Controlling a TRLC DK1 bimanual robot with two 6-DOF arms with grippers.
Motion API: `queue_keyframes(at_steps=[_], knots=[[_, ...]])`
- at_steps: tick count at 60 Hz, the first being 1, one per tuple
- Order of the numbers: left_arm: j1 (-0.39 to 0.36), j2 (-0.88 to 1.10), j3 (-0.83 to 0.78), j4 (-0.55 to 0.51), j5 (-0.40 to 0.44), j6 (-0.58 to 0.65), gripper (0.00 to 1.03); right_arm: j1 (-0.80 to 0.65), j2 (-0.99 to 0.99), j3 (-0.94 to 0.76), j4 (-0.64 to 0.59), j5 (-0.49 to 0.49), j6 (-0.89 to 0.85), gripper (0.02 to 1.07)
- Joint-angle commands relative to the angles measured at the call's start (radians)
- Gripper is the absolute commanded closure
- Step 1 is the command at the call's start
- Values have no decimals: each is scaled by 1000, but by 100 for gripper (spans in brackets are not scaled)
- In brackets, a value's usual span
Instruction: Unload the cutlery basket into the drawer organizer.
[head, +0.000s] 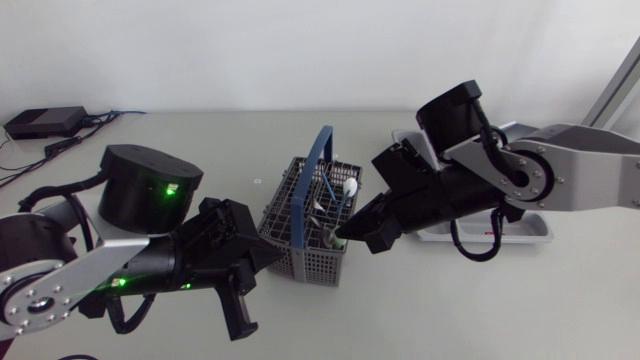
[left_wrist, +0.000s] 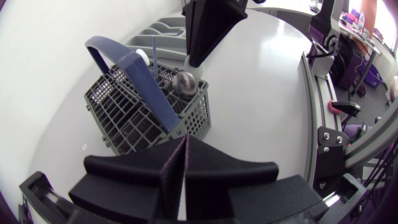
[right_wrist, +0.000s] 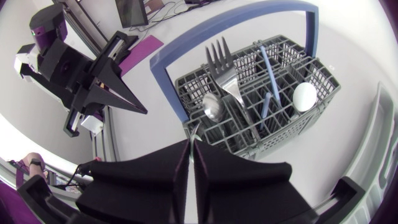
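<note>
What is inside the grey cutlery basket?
A fork, a metal spoon, two blue handles and a white rounded piece stand in compartments. Their lower ends are hidden behind the basket walls.

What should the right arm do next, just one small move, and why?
Probably lift the right gripper straight up: its fingers look closed on a green plastic handle at the edge of the basket, with the fork and spoon standing close beside.

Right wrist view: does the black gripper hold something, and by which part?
The right gripper pinches a green plastic cutlery piece by its top end, above the grey wire basket.
</note>
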Motion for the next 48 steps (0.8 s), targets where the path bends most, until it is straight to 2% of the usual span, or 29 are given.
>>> queue_keyframes(at_steps=[1, 18, 34, 41, 48], knots=[[-7, -4, 17, 1, 10, -18, 88, -18, -30, -5, -1, -23, 30, 101], [-11, 0, 15, 4, 10, -18, 88, -83, -103, 10, -40, -118, 79, 101], [-20, 0, 14, 3, 10, -18, 88, -189, -249, 61, -126, -255, 151, 101], [-27, 2, 14, 3, 10, -18, 88, -218, -327, 82, -159, -278, 180, 101], [-40, 0, 14, 3, 8, -19, 88, -267, -419, 94, -204, -255, 180, 101]])
